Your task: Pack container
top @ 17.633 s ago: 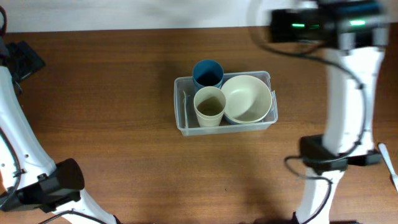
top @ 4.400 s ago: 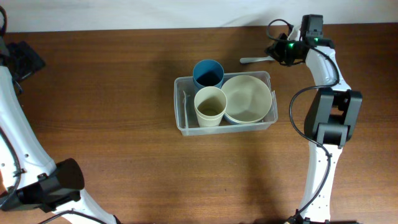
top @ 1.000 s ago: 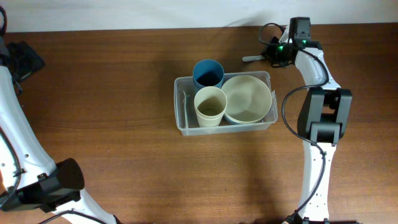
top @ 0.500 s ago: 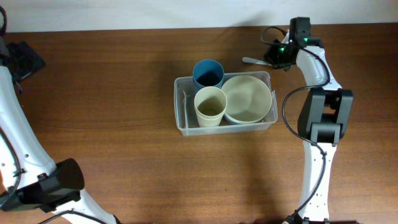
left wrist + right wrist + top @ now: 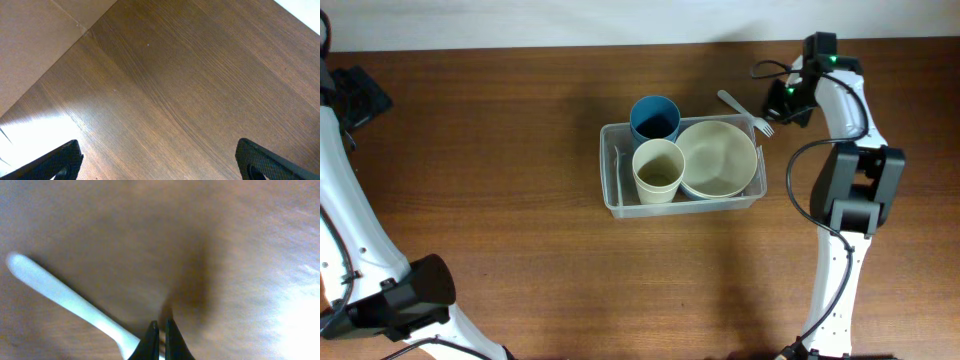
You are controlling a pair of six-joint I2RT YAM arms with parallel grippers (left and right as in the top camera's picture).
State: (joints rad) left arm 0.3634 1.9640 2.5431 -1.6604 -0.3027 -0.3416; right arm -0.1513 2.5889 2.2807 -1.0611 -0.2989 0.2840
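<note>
The clear plastic container [image 5: 609, 172] sits mid-table and holds a blue cup [image 5: 654, 118], a cream cup [image 5: 658, 168] and a cream bowl [image 5: 717, 157]. A white fork [image 5: 741, 109] lies slanted just behind the container's back right corner, its tines toward my right gripper [image 5: 772, 119]. In the right wrist view the fork [image 5: 65, 299] runs from the upper left down into the right gripper [image 5: 160, 330], which is shut on its tine end. Far away at the table's left edge, my left gripper [image 5: 160, 161] hangs open over bare wood.
The right arm's base [image 5: 855, 190] stands right of the container. The left arm [image 5: 355, 250] runs along the table's left edge. A white wall borders the table's far edge [image 5: 570, 20].
The right gripper has shifted right and a little toward the container. The fork has swung from pointing left to a slant, its tines now by the container's back right corner. The left arm is still.
</note>
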